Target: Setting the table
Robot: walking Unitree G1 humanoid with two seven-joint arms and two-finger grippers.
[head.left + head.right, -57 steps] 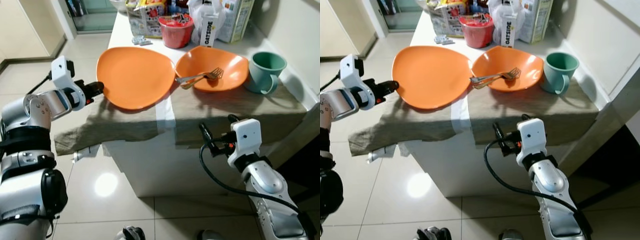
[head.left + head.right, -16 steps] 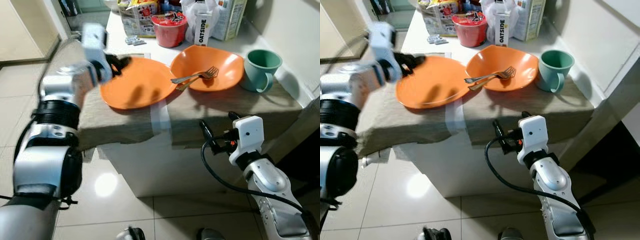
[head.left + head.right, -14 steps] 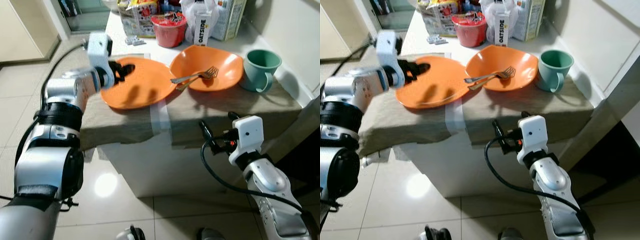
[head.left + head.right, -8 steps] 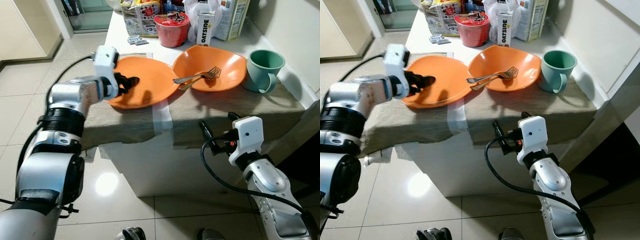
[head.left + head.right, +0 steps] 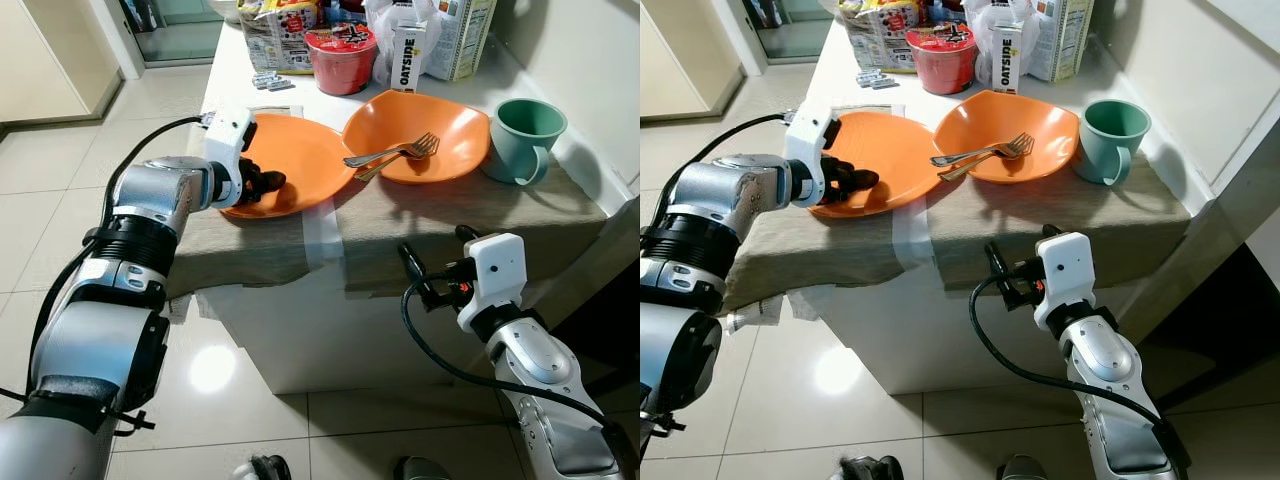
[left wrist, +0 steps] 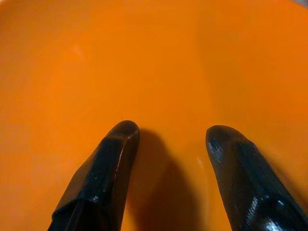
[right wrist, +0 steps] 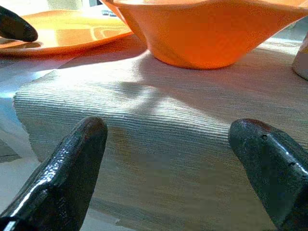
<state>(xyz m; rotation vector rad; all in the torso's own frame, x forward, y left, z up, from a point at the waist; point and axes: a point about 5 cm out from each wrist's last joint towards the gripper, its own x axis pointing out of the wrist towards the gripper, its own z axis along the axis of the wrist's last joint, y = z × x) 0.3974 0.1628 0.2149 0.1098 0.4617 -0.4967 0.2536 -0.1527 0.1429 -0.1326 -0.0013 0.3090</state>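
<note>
A white counter draped at its near end with a grey-brown woven cloth stood before the robot. On the cloth lay a flat, rounded-triangular orange plate, and touching it at its 3 o'clock edge sat a deeper orange bowl of the same rounded shape. A silver metal fork rested in the bowl, its tines toward 2 o'clock and its handle running out over the rim toward the plate, with what looked like a second utensil beneath it. At 3 o'clock from the bowl, just beside it, stood an upright teal ceramic mug with its handle facing the near edge. Behind the bowl, at about 12 o'clock, stood a slim white carton reading "OATSIDE" down its side; at 9 o'clock from the carton was a red instant-noodle cup with a printed lid, its writing too small to read. Further printed packets and a tall box stood at the back, their labels not legible. The left gripper was over the plate's near-left part, its two black fingers parted, tips down on the bare orange surface and holding nothing. The right gripper was held low at the counter's near edge, about level with its top, its fingers spread wide and empty.
</note>
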